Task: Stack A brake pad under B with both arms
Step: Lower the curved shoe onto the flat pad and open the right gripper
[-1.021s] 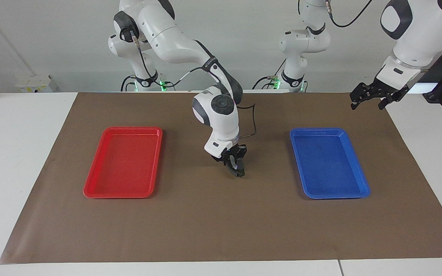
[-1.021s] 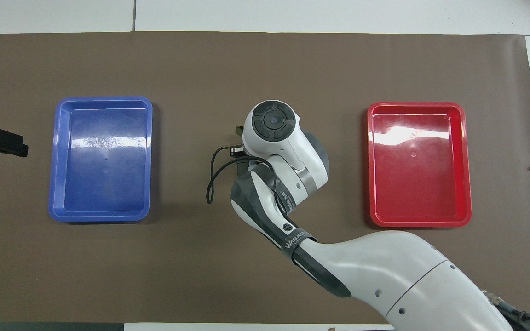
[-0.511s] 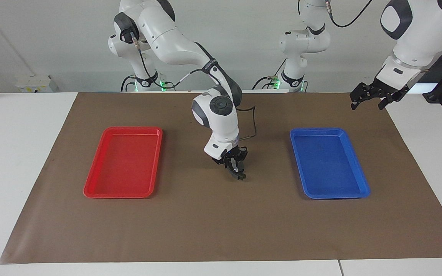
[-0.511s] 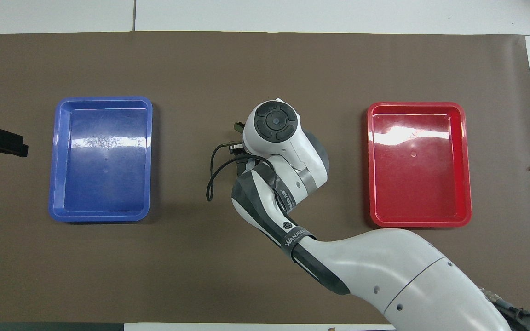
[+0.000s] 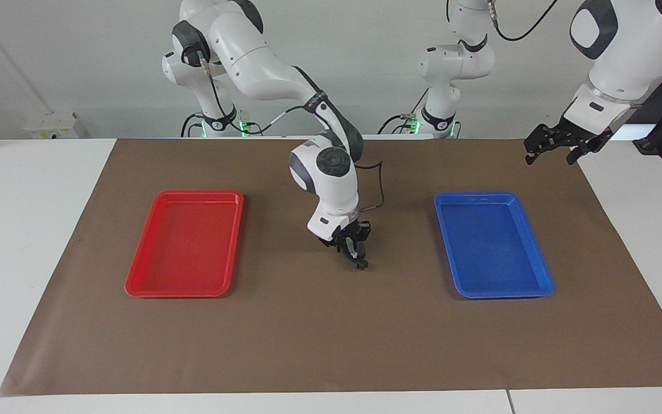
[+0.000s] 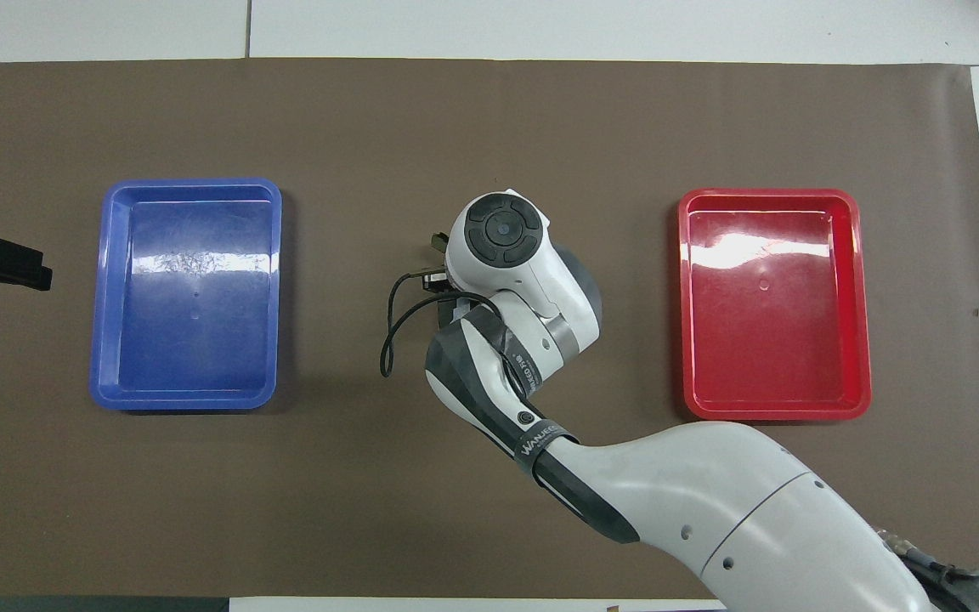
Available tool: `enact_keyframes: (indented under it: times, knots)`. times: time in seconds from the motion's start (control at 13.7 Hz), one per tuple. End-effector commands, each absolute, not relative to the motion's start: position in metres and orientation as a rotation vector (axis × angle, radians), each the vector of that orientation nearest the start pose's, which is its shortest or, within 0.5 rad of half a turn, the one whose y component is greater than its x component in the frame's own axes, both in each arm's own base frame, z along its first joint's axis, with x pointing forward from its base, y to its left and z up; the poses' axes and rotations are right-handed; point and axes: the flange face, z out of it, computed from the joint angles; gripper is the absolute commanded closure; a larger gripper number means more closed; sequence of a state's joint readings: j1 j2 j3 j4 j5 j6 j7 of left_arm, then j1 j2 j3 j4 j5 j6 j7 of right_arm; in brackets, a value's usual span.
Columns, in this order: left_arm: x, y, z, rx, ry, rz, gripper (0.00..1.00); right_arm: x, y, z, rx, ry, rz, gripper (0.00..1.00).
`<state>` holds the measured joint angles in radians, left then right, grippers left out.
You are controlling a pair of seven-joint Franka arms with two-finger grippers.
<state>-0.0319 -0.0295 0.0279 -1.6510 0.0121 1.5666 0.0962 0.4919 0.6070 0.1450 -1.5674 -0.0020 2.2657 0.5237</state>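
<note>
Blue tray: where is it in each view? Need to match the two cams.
Facing view: blue tray lies on the brown mat at the picture's right, at the left arm's end of the table.
Overhead view: blue tray lies at the picture's left.
Shared landmark: the red tray, at the right arm's end.

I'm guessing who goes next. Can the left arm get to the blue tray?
Probably yes: the left pincer hangs open over the mat near the blue tray, and nothing stands between them.
</note>
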Motion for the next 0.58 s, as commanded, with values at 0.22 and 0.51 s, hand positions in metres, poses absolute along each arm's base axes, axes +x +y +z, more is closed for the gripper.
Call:
enact_keyframes:
  times: [0.22, 0.51]
  knots:
    - [0.5356, 0.0025, 0.604, -3.128, 0.166, 0.063, 0.0, 0.5768, 0.4082, 0.2978, -3.012, -0.121, -0.088, 0.77]
    - [0.5356, 0.0025, 0.604, -3.128, 0.166, 0.063, 0.0, 0.5735, 0.4094, 0.2917, -2.997, -0.121, -0.115, 0.32]
